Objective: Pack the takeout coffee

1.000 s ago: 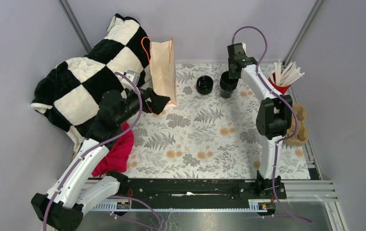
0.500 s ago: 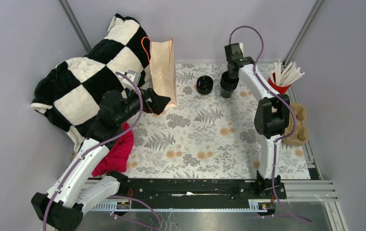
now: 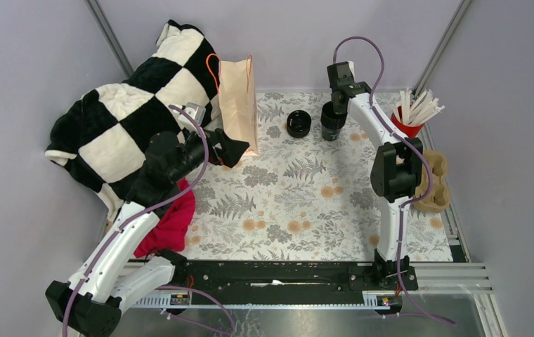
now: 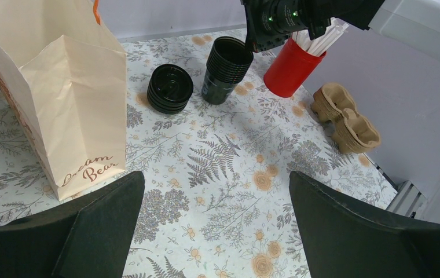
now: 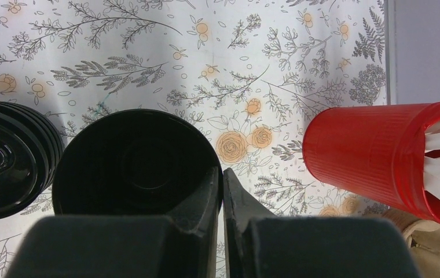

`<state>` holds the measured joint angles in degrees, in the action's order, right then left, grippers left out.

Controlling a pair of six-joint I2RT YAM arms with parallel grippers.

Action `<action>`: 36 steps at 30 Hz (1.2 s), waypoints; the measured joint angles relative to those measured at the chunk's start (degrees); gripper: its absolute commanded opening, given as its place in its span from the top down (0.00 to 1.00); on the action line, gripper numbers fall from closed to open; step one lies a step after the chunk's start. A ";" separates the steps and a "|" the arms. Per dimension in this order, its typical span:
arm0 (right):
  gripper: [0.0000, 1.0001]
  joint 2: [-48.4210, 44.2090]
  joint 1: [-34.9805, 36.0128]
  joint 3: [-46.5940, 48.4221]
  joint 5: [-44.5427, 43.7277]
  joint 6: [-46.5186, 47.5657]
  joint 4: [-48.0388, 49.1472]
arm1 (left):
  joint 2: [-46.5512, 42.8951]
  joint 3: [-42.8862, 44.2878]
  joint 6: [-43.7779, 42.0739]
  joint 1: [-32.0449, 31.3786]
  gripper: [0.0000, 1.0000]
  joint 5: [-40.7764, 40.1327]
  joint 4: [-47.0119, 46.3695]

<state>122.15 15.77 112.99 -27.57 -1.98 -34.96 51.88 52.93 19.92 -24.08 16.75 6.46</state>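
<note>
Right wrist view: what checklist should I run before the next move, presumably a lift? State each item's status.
1. Right gripper closed across the rim of the tall stack of black disposable cups, one finger inside: ok.
2. Only the top cup pinched: cannot tell.
3. Squat stack of round black lids apart from the gripper: ok.
4. Red ribbed cup of white straws apart from it: ok.
5. Tan paper bag upright: ok.
6. Left gripper open, empty: ok.

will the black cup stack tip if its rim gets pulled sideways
Probably: the cup stack stands tall on a narrow base. Its thin rim, pinched by the right pincer, may flex. Nested cups look light, so the top one could lift off alone.
</note>
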 measured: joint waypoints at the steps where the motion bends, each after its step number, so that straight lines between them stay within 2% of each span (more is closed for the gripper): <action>1: 0.95 0.00 0.00 0.17 0.00 0.00 -0.02 | 0.00 0.00 -0.02 0.00 0.01 0.00 0.00; 6: 1.00 0.00 0.02 0.37 -0.04 0.00 -0.09 | 0.00 0.00 -0.02 0.00 0.01 0.02 0.00; 16: 1.00 -0.50 0.04 -0.46 0.24 -0.31 0.09 | 0.00 0.00 0.00 0.00 0.01 0.17 0.00; 36: 1.00 -8.52 -0.83 -3.26 5.44 -4.50 0.15 | 0.70 0.00 0.00 -0.11 0.01 0.66 0.00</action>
<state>113.62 14.94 109.73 -22.13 -6.48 -34.81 52.58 52.93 19.92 -24.18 17.41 6.46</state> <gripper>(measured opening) 0.077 0.990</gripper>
